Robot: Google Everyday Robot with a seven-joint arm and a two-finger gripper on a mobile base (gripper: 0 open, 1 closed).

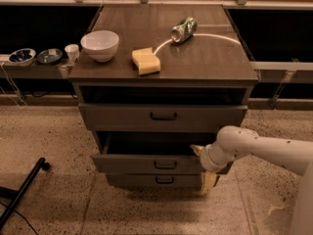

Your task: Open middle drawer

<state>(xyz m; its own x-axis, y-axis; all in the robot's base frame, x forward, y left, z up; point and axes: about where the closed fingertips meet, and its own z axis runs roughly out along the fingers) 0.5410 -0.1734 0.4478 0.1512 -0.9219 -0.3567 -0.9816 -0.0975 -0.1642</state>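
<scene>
Presently logged: one cabinet [88, 75] with three drawers.

- Middle drawer [142, 164]: central of the three. Its front stood forward of the bottom drawer [132, 180], with a dark gap open above it. Judged partly open, not fully drawn.
- Top drawer [117, 116]: also stood a little forward.
- Gripper [203, 166]: sat at the right end of the middle drawer's front, away from the handle [165, 164]. Its jaws were spread wide, one tip above the front and one below. No object was carried, and whether it pressed on the front could not be told.
- On top: bowl [100, 44], sponge [145, 61], and a can [183, 30] lying on its side.

Remaining, by judgement: pull the drawer further out, then release.
</scene>
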